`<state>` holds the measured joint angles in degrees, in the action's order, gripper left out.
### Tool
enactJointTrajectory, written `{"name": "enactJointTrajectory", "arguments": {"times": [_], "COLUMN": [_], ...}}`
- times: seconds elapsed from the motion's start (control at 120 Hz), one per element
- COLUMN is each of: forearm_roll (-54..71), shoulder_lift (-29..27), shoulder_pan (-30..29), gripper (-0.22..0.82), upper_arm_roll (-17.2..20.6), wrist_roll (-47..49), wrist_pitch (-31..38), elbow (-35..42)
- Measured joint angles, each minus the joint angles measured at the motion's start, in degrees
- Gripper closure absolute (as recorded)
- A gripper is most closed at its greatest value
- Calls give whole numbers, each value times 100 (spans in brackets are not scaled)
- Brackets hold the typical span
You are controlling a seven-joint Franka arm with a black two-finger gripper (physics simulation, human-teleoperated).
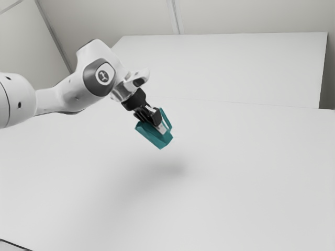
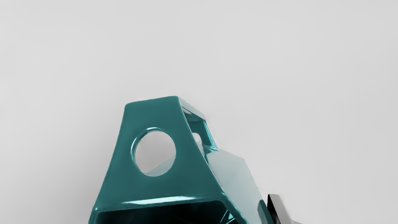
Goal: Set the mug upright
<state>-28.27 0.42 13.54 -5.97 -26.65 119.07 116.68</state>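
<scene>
Table: though broad, all below the gripper, apart from it.
Mug: teal, aloft at the gripper's fingertips.
Long axis: tilted, sloping down toward the exterior view's right.
Mouth: faces back toward the gripper's camera.
Handle: camera side.
Grip: clasped on mug.

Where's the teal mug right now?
The teal mug is near the exterior view's middle, held by the end effector above the white table.

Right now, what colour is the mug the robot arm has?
The angular, shiny mug is teal, a dark blue-green, and it shows best in the wrist view.
</scene>
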Motion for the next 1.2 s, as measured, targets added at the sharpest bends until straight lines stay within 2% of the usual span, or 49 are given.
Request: {"name": "enactJointTrajectory", "arguments": {"times": [0.1, 0.258, 0.6, 0.975, 1.2], "forearm_roll": [826, 1769, 2623, 3252, 3604], "shoulder_lift": [-28, 48, 295, 292, 307], "shoulder_pan": [-77, -578, -1197, -965, -987], "gripper": [78, 78, 78, 78, 78], "upper_arm_roll": [9, 388, 489, 516, 546], "wrist_roll": [249, 630, 1245, 1735, 1999], "wrist_pitch": [-12, -22, 30, 676, 915], "elbow": [-10, -105, -137, 529, 666]}}
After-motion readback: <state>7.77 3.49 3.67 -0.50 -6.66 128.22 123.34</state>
